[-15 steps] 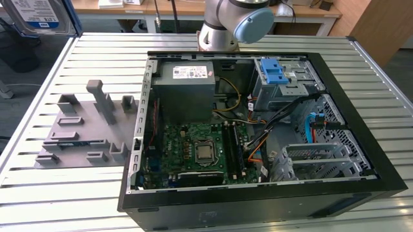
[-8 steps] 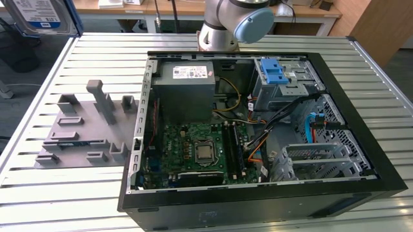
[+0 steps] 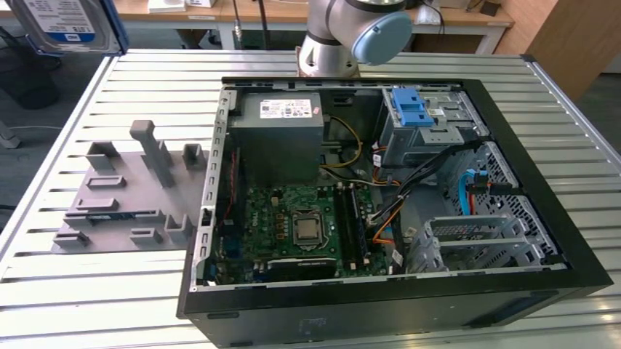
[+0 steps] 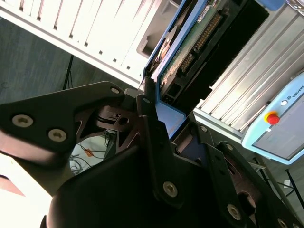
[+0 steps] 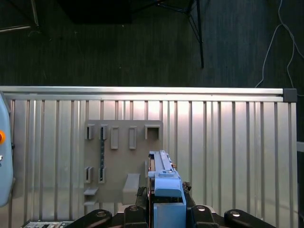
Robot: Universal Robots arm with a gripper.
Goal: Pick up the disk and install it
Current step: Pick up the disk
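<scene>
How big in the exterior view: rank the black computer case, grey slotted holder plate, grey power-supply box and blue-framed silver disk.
1. black computer case
2. grey slotted holder plate
3. grey power-supply box
Unranked: blue-framed silver disk, nearer the camera and cropped.

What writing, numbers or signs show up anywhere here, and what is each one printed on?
Nothing reads whole enough to quote.
The disk, held in the gripper: label print too small.
Power-supply box: sticker print too small.
Motherboard: markings too small.
Control pendant with a red button: lettering cut off at the picture's edge.
</scene>
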